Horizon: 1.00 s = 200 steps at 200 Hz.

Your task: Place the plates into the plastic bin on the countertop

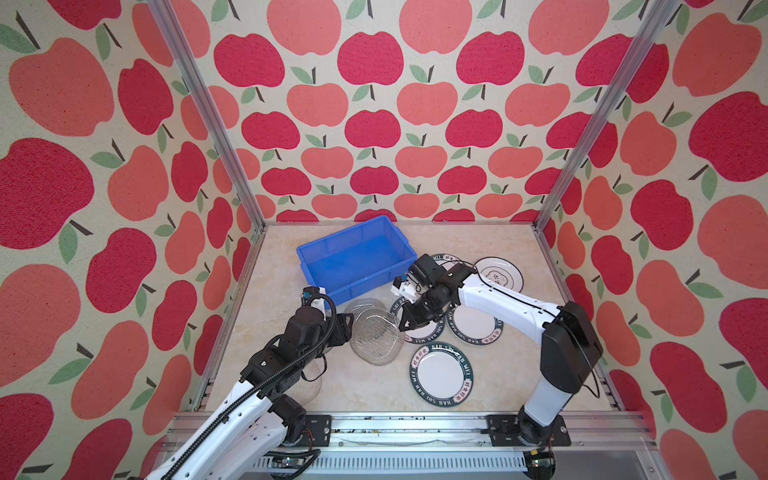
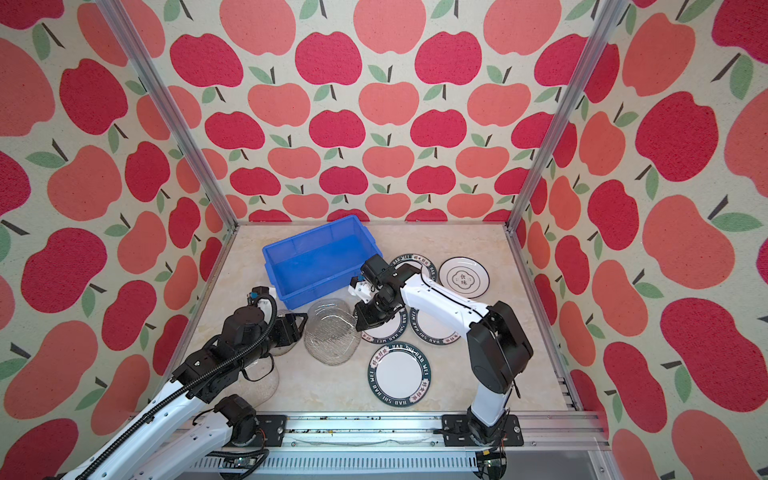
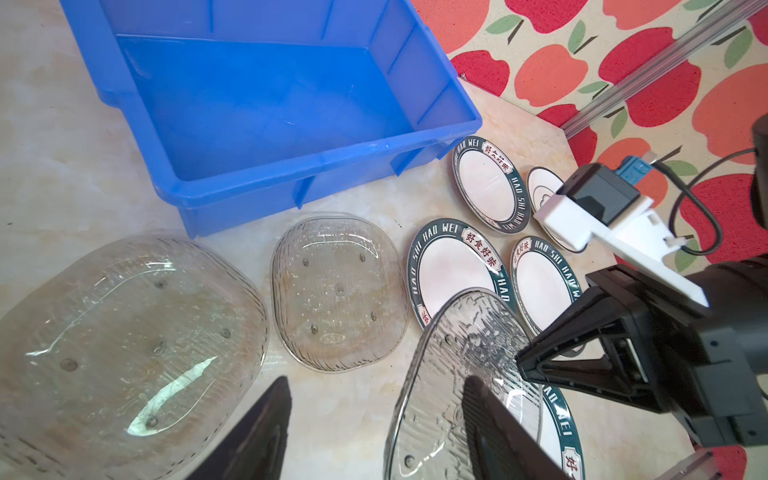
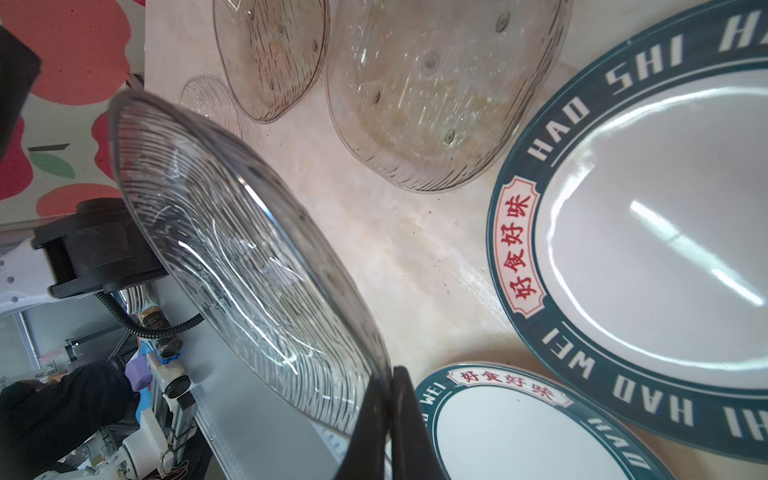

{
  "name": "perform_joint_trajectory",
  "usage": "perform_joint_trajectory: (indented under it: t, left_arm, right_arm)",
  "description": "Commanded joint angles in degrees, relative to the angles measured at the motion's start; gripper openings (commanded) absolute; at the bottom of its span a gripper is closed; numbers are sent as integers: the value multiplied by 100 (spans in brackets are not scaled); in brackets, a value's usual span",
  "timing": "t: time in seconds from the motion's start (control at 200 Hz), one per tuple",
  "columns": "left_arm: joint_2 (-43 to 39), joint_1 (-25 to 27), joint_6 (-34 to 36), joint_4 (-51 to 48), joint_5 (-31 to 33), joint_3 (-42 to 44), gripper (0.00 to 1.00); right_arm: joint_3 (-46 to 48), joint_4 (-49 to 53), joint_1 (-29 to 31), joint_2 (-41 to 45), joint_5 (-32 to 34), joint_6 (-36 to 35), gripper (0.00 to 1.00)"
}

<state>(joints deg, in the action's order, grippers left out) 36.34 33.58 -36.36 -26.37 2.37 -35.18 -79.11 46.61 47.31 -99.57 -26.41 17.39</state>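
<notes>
My left gripper (image 1: 349,329) sits with its jaws spread, gripping nothing, just beside the tilted glass plate (image 1: 376,340). I cannot tell whether a finger touches it. Behind them the plastic bin (image 1: 357,289) rests on the countertop (image 1: 478,386). My right gripper (image 1: 405,326) is clamped on that plate's rim, holding it slanted above the surface. Further right the green-rimmed plates (image 1: 443,374) lie flat, with the ringed plate (image 1: 498,274) farthest over.

Glass plate (image 2: 266,386), lower left in a top view: mostly hidden under left arm (image 2: 232,345). Green-rimmed plate (image 2: 426,266), centre: half covered by right arm (image 2: 436,299). Tilted glass plate (image 3: 449,357): cut off at bottom edge of left wrist view.
</notes>
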Motion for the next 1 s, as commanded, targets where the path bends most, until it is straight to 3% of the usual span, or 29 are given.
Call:
perform_joint_trajectory:
  t: [0.0,0.12,0.41,0.996]
  left_arm:
    - [-35,-50,129,239,-300,20,62]
    - [126,-46,154,513,-614,146,56]
    - [525,-28,260,759,-883,165,59]
    - [743,-84,138,727,-312,261,18]
  right_arm:
    - [-263,262,-160,-55,43,-127,0]
    - [-558,423,-222,-121,204,-197,0]
    - [-859,497,-262,-192,438,-124,0]
    - [-1193,622,-266,-190,349,-121,0]
